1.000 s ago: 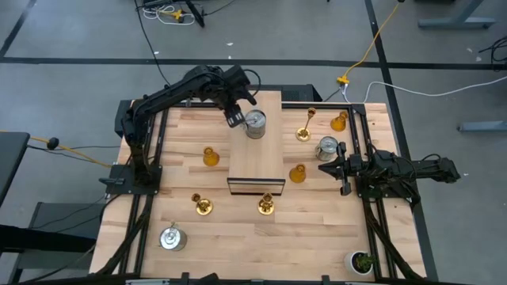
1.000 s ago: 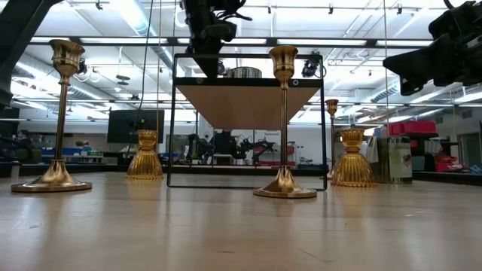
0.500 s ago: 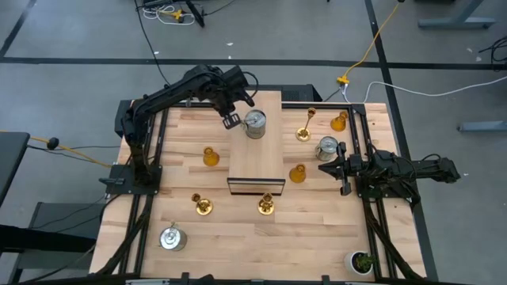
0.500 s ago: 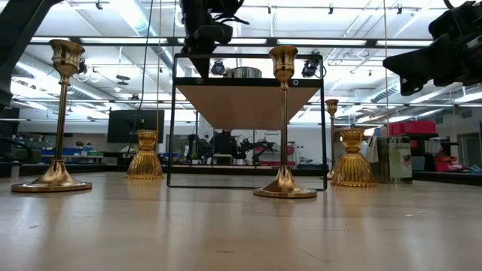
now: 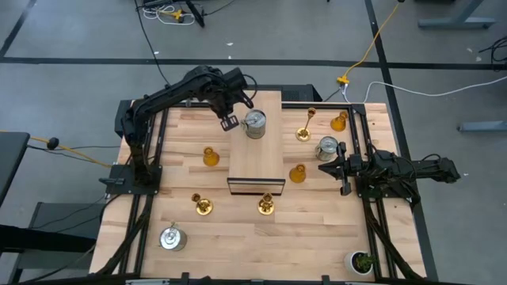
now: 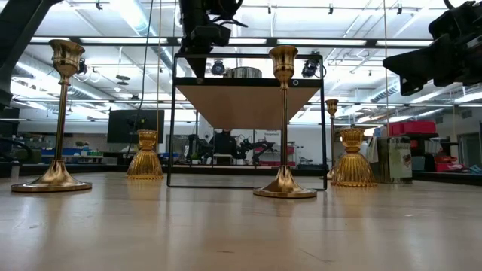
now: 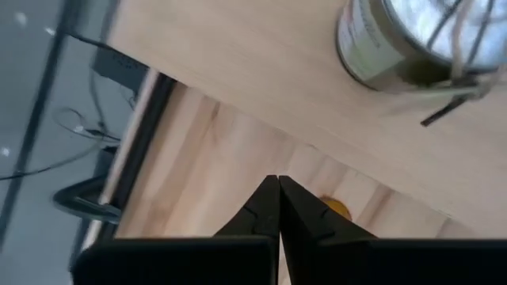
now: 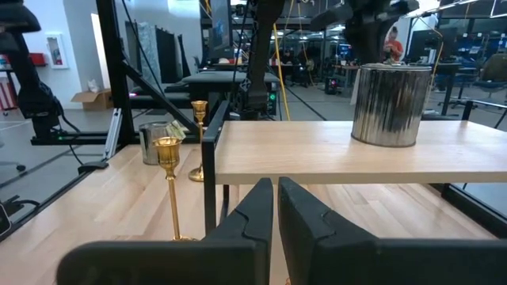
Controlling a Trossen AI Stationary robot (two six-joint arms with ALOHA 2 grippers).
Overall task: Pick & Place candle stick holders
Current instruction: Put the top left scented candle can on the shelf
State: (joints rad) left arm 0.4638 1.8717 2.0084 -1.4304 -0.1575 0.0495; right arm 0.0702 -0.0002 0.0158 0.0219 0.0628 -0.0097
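Your left gripper [image 5: 228, 123] hangs closed and empty beside the raised wooden shelf's [image 5: 255, 162] far-left edge (silver metal can [image 5: 254, 123] delivered, apparently); the right gripper [image 5: 331, 168], also closed, waits near the table's right edge.

Grey floor [image 5: 71, 47] surrounds the wooden desk [image 5: 182, 202], crossed by a yellow cable [image 5: 372, 47]; ceiling strip lights [image 6: 128, 15] glow over distant workstations.

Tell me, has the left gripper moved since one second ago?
Yes. In the high view the left gripper has drawn back from the silver can on the shelf, toward the table's left side. The can stays put.
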